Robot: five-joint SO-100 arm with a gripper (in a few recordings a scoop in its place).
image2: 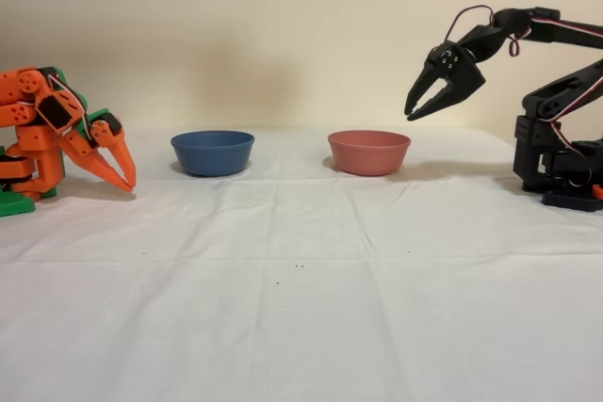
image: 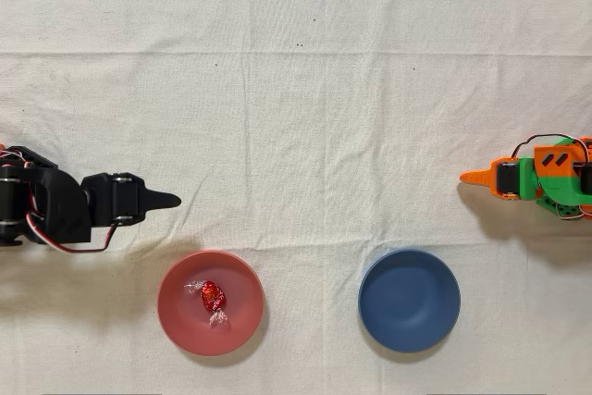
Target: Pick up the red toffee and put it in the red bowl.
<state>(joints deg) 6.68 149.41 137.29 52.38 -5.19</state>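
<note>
The red toffee [image: 212, 297] lies inside the red bowl [image: 176, 323], slightly left of the bowl's centre in the overhead view. Its long axis runs diagonally, from upper left to lower right in that view, with one clear crinkly twisted end pointing toward the upper left and the other toward the lower right; the oval middle is shiny red foil. The bowl is round, shallow and matte salmon-red, and stands on a counter covered by a creased white cloth [image: 296, 90]. A same-shaped dark blue bowl [image: 409, 300] stands well apart from it. The black arm's pincer [image2: 415, 110] hangs in the air above and just beside the red bowl in the fixed view, its two pointed fingers closed and holding nothing. The orange arm [image2: 57, 134] is idle.
</note>
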